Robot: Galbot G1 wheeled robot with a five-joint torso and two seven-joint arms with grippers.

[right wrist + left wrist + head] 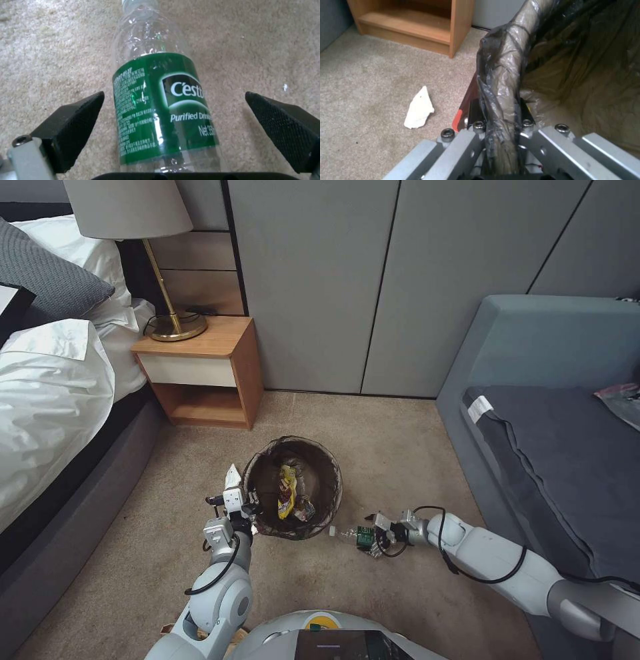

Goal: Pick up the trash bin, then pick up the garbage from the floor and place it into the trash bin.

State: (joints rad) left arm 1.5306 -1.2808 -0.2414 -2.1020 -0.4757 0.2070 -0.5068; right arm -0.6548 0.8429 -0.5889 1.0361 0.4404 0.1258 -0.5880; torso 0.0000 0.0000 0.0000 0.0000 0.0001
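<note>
Setting: bedroom floor, beige carpet [413, 460], between a bed [47, 400] on the robot's left and a grey sofa [547, 447] on its right; a wooden nightstand [200, 370] with a brass lamp [143, 260] stands against the panelled wall.

Item 1, trash bin [293, 488]: round, dark liner folded over the rim, just ahead of the robot near mid-floor. Contents visible from the head view: a yellow wrapper [287, 499] and other small packets.

Item 2, left gripper [235, 500]: at the bin's near-left rim. The left wrist view shows the jaws clamped on the lined rim [501, 82], one finger outside, one inside. The bin is held.

Item 3, right gripper [373, 533]: low over the carpet, to the right of the bin. Jaws spread wide; the black pads [70, 127] stand either side of the bottle without touching it.

Item 4, bottle [160, 100]: clear plastic, green label, lying on the carpet between the open fingers, cap end pointing away from the wrist, toward the bin.

Item 5, white paper scrap [419, 108]: on the carpet just outside the bin, beside the left gripper.

Step in hand: garbage collection, bottle pick-up, pre-grasp. The next move likely calls for closing on the labelled body; thin plastic may buckle or roll aside.
</note>
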